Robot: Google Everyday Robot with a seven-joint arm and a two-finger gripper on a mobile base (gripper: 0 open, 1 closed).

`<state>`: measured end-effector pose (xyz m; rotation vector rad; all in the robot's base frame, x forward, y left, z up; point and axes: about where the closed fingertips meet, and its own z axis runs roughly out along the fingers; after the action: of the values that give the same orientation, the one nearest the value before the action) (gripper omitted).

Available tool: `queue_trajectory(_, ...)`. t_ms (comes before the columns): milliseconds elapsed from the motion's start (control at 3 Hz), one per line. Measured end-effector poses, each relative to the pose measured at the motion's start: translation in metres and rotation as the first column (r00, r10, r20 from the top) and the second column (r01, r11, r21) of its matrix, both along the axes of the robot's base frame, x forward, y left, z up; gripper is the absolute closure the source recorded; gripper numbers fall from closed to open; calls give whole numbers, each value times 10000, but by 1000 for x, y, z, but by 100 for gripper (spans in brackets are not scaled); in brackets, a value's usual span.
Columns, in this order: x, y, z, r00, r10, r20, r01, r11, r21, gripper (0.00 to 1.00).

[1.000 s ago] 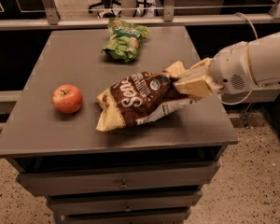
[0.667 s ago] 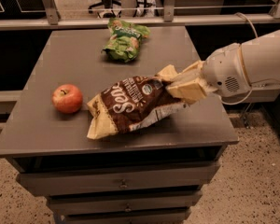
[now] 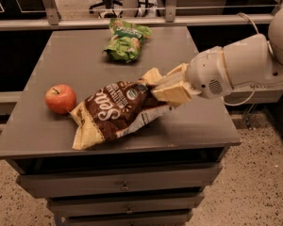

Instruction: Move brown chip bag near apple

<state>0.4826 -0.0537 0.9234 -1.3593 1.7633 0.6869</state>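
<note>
The brown chip bag [image 3: 117,110] lies on the grey table [image 3: 75,60], its cream-tan lower end near the front edge and its left edge close beside the apple [image 3: 60,99]. The apple is small, red with orange patches, and sits at the table's left side. My gripper [image 3: 166,86] reaches in from the right and is shut on the bag's upper right end, holding that end slightly raised. The white arm [image 3: 245,65] extends off to the right.
A smaller green chip bag [image 3: 126,41] lies at the back middle of the table. The table has drawers below its front edge [image 3: 125,185]. A railing and office chairs stand behind the table. Speckled floor surrounds it.
My gripper has dragged the brown chip bag leftward across the table, so its left end is now right beside the apple. The apple has shifted slightly left; the green bag has not moved.
</note>
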Motion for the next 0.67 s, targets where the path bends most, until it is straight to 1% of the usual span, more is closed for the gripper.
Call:
queue_trajectory(333,1,5,0,9999,-103,-20,103,9999,65,66)
queue_trajectory(667,2,3,1,9998,-221,32,220,9997,74,43)
